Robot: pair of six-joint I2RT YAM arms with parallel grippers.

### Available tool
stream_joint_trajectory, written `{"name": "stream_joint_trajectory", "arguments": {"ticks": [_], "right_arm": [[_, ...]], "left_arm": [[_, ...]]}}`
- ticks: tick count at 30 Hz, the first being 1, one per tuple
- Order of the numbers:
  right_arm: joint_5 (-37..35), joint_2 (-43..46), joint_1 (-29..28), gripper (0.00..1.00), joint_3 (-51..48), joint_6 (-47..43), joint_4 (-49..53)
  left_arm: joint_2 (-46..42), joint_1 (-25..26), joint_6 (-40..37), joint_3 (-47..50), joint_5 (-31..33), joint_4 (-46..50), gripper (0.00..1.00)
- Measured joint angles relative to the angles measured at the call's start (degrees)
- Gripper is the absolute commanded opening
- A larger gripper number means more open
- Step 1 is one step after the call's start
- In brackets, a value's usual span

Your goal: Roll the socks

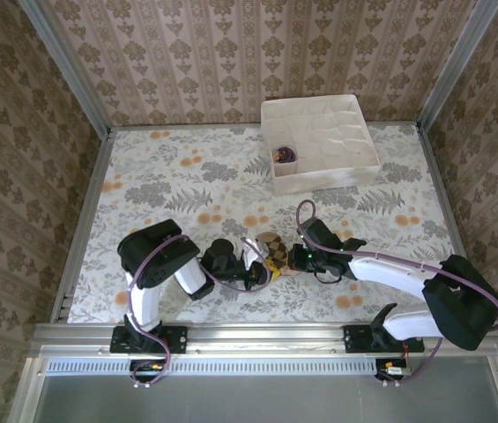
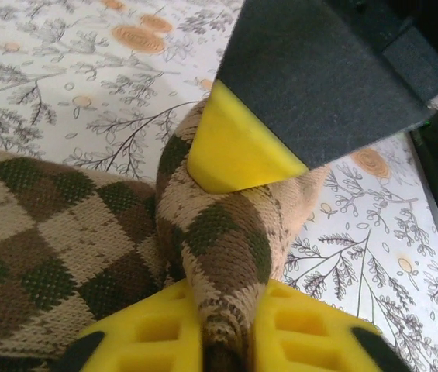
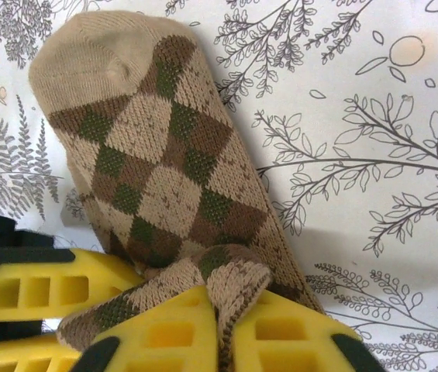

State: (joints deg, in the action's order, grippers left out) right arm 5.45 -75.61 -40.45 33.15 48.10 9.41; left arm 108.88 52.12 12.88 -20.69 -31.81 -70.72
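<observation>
Right gripper (image 3: 222,329) pinches a bunched fold of the argyle sock (image 3: 164,170), toe lying flat toward 11 o'clock. Left gripper (image 2: 226,333) pinches the same sock from 9 o'clock, mid table (image 1: 169,176). Purple sock (image 1: 284,154) sits in a box (image 1: 319,181) cell at 12 o'clock.

A robot-lab test cell dressed up like a home: a table (image 1: 169,176) under a floral cloth, boxed in by wallpapered panels (image 1: 231,53) on aluminium framing (image 1: 266,333), with two robot arms (image 1: 156,260) bolted along its near edge
</observation>
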Motion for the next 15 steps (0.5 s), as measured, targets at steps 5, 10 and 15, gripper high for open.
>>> {"name": "stream_joint_trajectory", "arguments": {"ticks": [5, 10, 15], "right_arm": [[-1.22, -1.18, -0.02, 0.00, 0.26, 0.04, 1.49], [-2.12, -1.40, -0.07, 0.00, 0.55, -0.13, 1.92], [-2.36, -1.90, -0.13, 0.00, 0.81, -0.20, 1.97]], "left_arm": [[-7.43, 2.64, -4.46, -3.52, 6.19, 17.25, 1.00], [-13.35, 4.28, -10.47, -7.96, 9.90, 34.21, 1.00], [-18.58, 4.09, -16.11, -9.99, 15.41, 47.39, 1.00]]}}
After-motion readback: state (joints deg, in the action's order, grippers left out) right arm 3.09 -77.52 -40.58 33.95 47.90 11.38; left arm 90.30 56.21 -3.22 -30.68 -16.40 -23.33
